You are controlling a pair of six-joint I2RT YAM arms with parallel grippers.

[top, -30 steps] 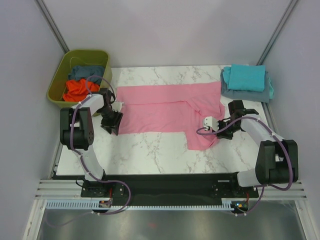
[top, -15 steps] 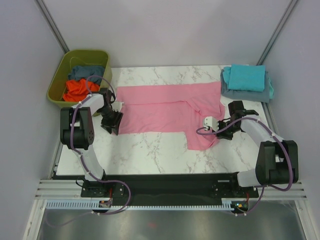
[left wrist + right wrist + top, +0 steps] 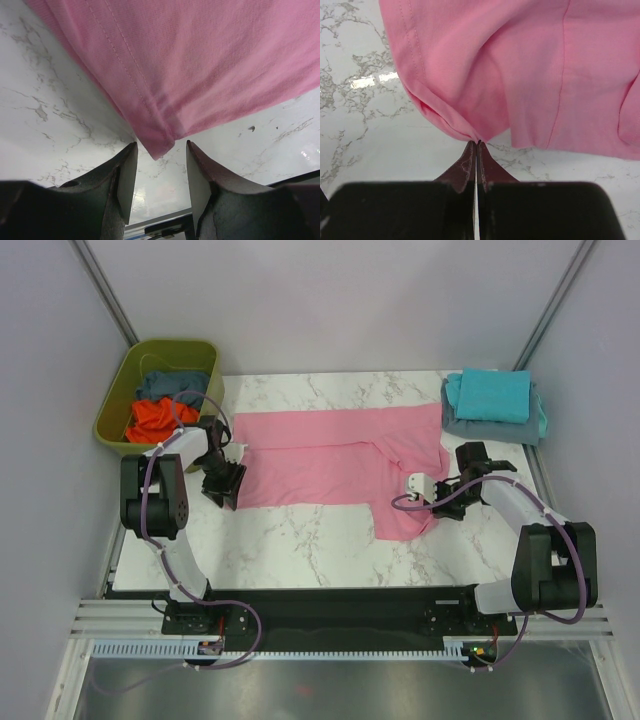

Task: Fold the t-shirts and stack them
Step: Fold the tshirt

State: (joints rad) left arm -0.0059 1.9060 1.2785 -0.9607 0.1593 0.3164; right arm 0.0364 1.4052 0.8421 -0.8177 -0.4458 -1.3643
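The light pink t-shirt (image 3: 330, 458) lies spread across the marble table, its lower right part hanging forward. My left gripper (image 3: 229, 485) is open at the shirt's lower left corner (image 3: 159, 145); the corner tip lies just ahead of the gap, apart from both fingers. My right gripper (image 3: 437, 502) is shut on a pinched fold of the pink shirt's right edge (image 3: 470, 131). A folded turquoise shirt (image 3: 492, 395) lies on a folded slate blue one (image 3: 462, 423) at the back right. An orange shirt (image 3: 157, 417) and a slate blue one (image 3: 172, 385) lie in the tub.
The olive-green plastic tub (image 3: 117, 390) stands on the table's back left corner. Bare marble (image 3: 300, 540) runs along the front of the table. Grey walls enclose the cell on three sides.
Nothing has moved. The right gripper is still with the pinched fold. The left arm is still.
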